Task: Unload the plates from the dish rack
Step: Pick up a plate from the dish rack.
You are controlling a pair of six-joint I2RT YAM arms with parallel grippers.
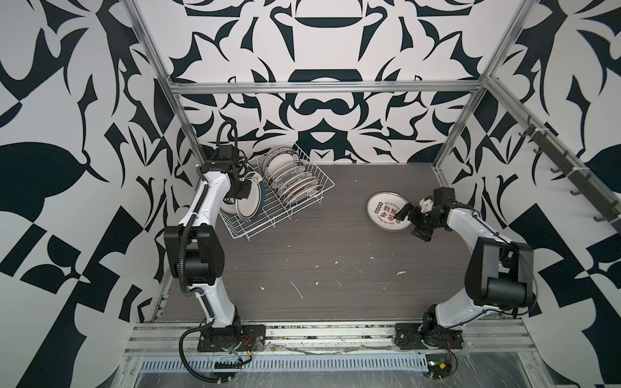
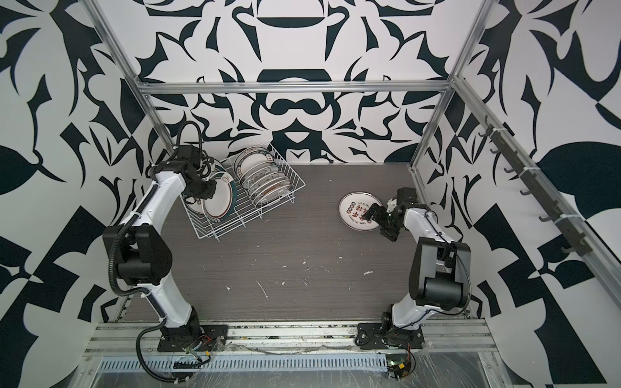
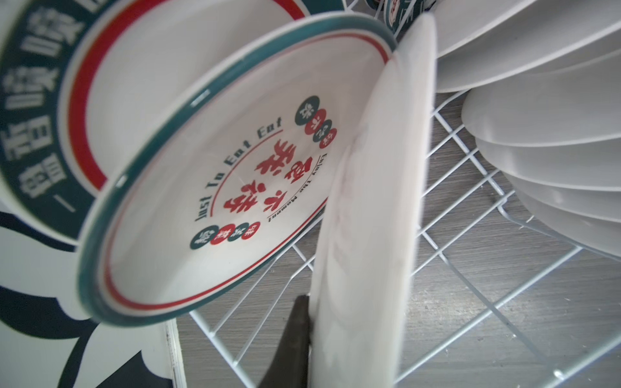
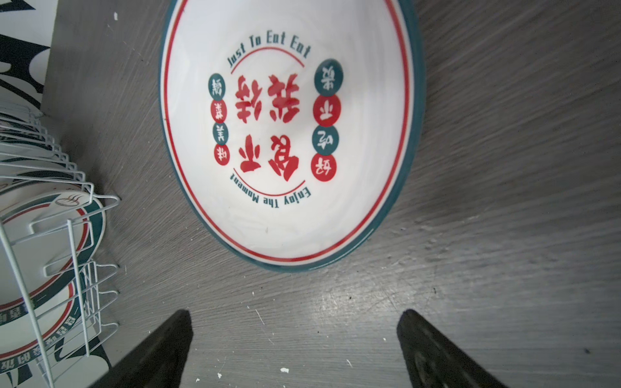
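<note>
The white wire dish rack [image 1: 331, 183] [image 2: 302, 183] stands at the back left of the table, with a row of upright plates [image 1: 292, 178] [image 2: 265, 178]. My left gripper [image 1: 242, 192] reaches into its left side and is shut on the rim of a teal-rimmed plate [image 1: 252, 205]. In the left wrist view that plate [image 3: 369, 201] is edge-on, with one dark finger [image 3: 295, 336] pressed to it and the other hidden. Another plate [image 1: 383, 210] [image 4: 289, 218] lies flat on the table at the right. My right gripper [image 4: 294, 322] [image 1: 403, 212] hovers open at its right edge, holding nothing.
Behind the held plate lean a teal-rimmed plate with red characters [image 3: 201, 184] and one with a wide teal band [image 3: 50, 100]. White plate backs [image 3: 537, 134] fan out on the other side. Metal frame posts [image 1: 188, 134] stand close behind the rack. The table is grey wood [image 1: 319, 262].
</note>
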